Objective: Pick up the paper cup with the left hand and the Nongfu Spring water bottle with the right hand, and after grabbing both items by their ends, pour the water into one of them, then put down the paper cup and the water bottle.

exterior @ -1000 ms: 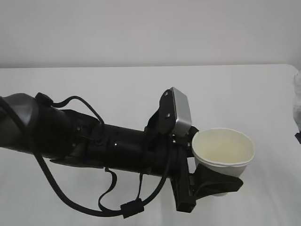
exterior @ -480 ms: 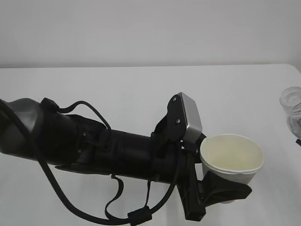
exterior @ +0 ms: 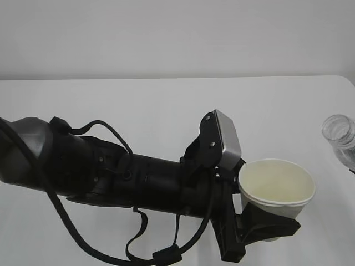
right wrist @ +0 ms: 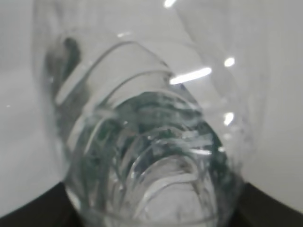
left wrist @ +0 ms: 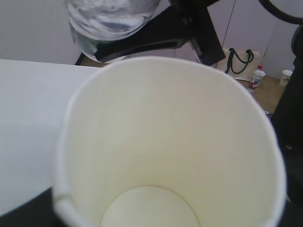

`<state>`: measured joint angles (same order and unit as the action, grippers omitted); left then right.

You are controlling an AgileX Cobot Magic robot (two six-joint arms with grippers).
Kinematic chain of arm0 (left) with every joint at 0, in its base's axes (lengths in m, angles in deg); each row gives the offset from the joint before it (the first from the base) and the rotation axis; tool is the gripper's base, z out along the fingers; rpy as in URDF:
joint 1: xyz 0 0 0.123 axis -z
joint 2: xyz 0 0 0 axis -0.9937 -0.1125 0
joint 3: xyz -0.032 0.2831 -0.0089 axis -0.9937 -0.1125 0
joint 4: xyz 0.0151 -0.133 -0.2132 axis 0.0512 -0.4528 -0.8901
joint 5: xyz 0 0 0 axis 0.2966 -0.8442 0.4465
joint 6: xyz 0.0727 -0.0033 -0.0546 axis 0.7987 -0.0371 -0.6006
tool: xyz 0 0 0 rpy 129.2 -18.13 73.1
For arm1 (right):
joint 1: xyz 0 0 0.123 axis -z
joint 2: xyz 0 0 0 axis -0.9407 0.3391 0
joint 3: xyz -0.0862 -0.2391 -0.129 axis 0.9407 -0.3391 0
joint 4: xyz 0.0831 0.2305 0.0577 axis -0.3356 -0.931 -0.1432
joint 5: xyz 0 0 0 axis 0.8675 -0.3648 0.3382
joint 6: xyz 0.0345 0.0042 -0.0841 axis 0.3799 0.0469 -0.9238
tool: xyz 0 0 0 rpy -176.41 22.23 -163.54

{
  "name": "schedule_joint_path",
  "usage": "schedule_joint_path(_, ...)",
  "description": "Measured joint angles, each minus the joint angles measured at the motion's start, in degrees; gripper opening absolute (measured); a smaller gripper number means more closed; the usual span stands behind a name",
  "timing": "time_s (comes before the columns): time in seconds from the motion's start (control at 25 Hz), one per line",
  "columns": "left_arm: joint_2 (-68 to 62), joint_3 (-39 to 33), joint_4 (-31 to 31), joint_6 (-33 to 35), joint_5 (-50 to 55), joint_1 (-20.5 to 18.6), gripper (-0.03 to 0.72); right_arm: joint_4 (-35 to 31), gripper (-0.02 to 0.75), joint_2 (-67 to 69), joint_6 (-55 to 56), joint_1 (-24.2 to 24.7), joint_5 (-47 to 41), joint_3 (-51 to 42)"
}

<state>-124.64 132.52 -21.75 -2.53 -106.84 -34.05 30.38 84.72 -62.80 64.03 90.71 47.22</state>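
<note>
Black, thick and cable-draped, the left arm's end effector [exterior: 260, 224] clamps the smooth white paper cup [exterior: 276, 188] low on its wall; its cream inside looks dry. Off to its right, the right end effector grips the clear ribbed bottle [exterior: 339, 136], tilted, mouth uncapped.

Looking straight down into paper cup [left wrist: 165, 142], filling most of frame; pale cream inside, round bottom visible, looks dry. Rolled white rim all round. Above rim at top left, clear ribbed Nongfu Spring water bottle [left wrist: 111, 21], apart from cup, gripped by black right hand [left wrist: 161, 33]. White counter [left wrist: 28, 118] at left. Background right: bag, small bottle, cup on floor, blurry.
</note>
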Motion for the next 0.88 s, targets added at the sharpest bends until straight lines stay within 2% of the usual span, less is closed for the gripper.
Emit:
schedule_joint_path(0.12,0.0,0.0,0.0,0.0,0.0,0.0,0.464,2.9,0.419,0.0,0.0,0.0,0.2,0.0)
schedule_joint_path(0.88,0.0,0.0,-0.1,0.0,0.1,0.0,0.464,10.4,0.419,0.0,0.0,0.0,1.2,2.6)
